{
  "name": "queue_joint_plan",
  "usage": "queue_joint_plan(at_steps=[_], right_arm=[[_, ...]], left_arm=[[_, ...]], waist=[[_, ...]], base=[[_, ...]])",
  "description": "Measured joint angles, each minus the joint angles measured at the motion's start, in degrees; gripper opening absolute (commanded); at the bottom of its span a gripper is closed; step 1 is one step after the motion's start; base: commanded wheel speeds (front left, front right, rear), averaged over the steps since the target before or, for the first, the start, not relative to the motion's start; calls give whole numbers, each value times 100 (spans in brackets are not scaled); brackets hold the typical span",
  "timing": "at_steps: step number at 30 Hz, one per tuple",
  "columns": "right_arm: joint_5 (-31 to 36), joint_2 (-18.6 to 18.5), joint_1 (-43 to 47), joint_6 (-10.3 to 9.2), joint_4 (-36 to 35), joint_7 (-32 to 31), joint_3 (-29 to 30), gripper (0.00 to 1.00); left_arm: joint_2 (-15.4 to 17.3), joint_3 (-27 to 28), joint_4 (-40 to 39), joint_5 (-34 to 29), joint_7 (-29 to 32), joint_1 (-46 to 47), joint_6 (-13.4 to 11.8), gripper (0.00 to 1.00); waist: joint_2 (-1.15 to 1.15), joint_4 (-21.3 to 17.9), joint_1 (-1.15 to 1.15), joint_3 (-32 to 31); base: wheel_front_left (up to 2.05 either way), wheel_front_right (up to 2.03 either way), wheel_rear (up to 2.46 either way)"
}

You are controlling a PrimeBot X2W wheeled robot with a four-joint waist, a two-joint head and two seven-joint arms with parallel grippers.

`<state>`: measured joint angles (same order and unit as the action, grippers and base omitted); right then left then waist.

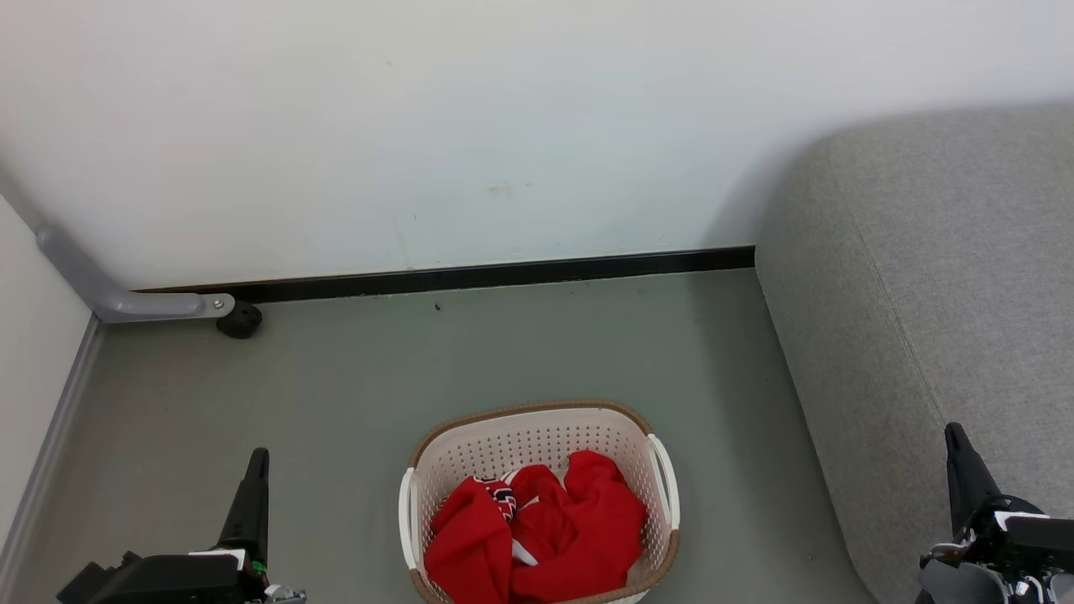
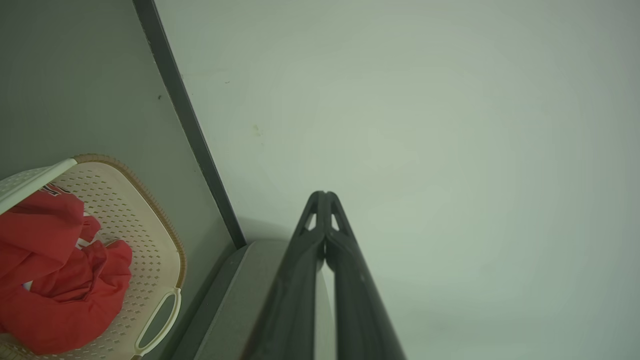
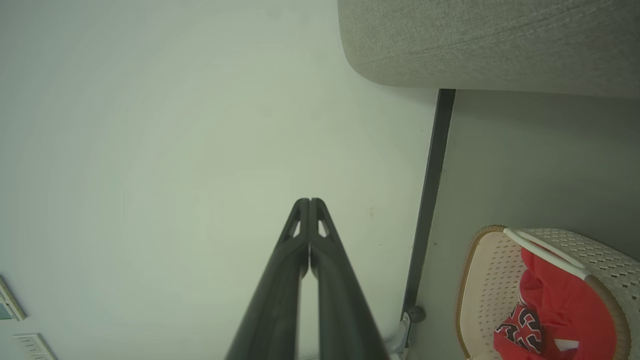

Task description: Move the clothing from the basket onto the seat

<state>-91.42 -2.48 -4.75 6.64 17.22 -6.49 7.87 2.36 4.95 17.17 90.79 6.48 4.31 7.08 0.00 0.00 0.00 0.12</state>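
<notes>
Head view sets the white wall (image 1: 419, 126) across twelve o'clock, with the grey-green floor (image 1: 336, 403) below it. At three o'clock lies the light-grey sofa seat (image 1: 948, 319). At six o'clock the cream perforated laundry basket (image 1: 529, 413) stands on the floor, apart from the sofa seat, with the red clothing (image 1: 554, 528) bunched inside. At seven o'clock the left hand (image 1: 258, 461) and at four o'clock the right hand (image 1: 955, 440) point upward, fingers pressed together, empty, well apart from the laundry basket.
</notes>
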Motion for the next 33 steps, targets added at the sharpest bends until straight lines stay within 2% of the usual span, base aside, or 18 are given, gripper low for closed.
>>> queue_joint_plan(at_steps=[12, 13, 20, 33], right_arm=[[0, 0, 0, 0, 0, 0, 0, 0], [0, 0, 0, 0, 0, 0, 0, 100], [3, 116, 281, -16, 356, 1, -24, 100], [285, 34, 125, -15, 358, 107, -158, 100]], left_arm=[[0, 0, 0, 1, 0, 0, 0, 0], [0, 0, 0, 0, 0, 0, 0, 100], [-79, -24, 366, -3, -2, -302, -9, 100], [-57, -187, 460, -172, -242, -148, -9, 100]], waist=[[0, 0, 0, 0], [0, 0, 0, 0], [0, -1, 0, 3], [0, -10, 0, 23]], base=[[0, 0, 0], [0, 0, 0], [0, 0, 0], [0, 0, 0]])
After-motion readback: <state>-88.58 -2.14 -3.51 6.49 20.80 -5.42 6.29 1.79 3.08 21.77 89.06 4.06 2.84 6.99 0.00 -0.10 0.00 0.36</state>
